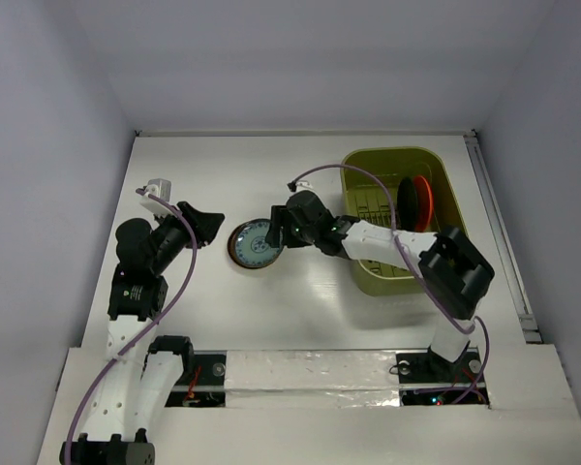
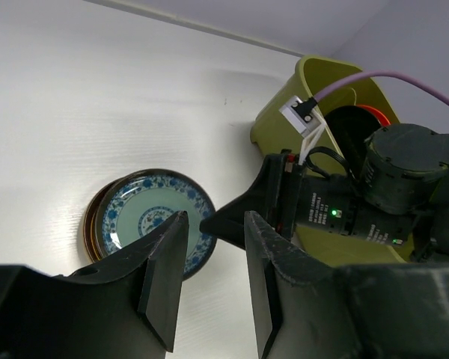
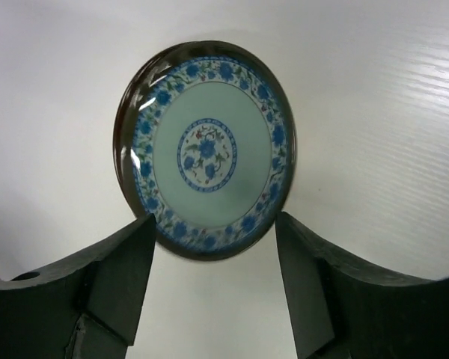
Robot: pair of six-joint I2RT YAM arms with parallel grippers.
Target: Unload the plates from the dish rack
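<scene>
A light blue plate point(image 1: 255, 243) with a blue flower pattern lies flat on the table, with the brownish rim of another plate showing under it. It also shows in the right wrist view point(image 3: 206, 149) and the left wrist view point(image 2: 146, 221). My right gripper point(image 1: 277, 231) is open and empty, its fingertips just off the plate's right edge, as the right wrist view point(image 3: 213, 239) shows. My left gripper point(image 1: 209, 223) is open and empty, left of the plates, also in its own view point(image 2: 213, 232). The olive-green dish rack point(image 1: 436, 165) holds a black plate point(image 1: 406, 203) and an orange-red plate point(image 1: 424, 199) on edge.
The right arm's forearm point(image 1: 382, 242) reaches across the rack's near left corner. The rack also shows in the left wrist view point(image 2: 314, 75), behind the right wrist. White walls close in the table at the back and both sides.
</scene>
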